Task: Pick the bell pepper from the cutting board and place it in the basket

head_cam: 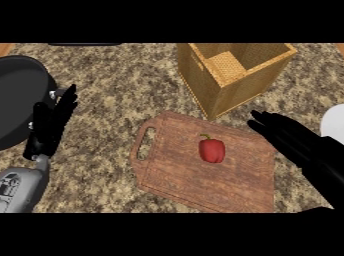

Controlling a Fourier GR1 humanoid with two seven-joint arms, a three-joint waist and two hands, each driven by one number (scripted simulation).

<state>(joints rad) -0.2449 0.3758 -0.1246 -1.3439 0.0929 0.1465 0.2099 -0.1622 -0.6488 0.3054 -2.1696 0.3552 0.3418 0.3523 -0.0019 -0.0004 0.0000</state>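
- Here, the red bell pepper (pixel 212 150) lies near the middle of the wooden cutting board (pixel 175 175), with bare board on every side of it and nothing touching it.
- The board sits tilted on the speckled stone counter (pixel 123 85); its handle slot points to the left, and its lower edge runs close to the bottom of the view.
- The woven basket (pixel 234 85) stands just beyond the board's far corner, its square mouth open upward. No visible strip of counter separates the two.
- The right hand (pixel 308 145) hovers over the board's right edge, fingers straight and apart, pointing toward the pepper but short of it.
- A white plate (pixel 342 125) shows at the right edge, partly hidden behind that hand.
- The left hand (pixel 53 122) rests at the left, fingers straight and up, just beside the rim of a black pan (pixel 9 100), well apart from the board.
- Open counter lies between the pan and the basket, and between the left hand and the board.
- No label or writing can be read on anything.
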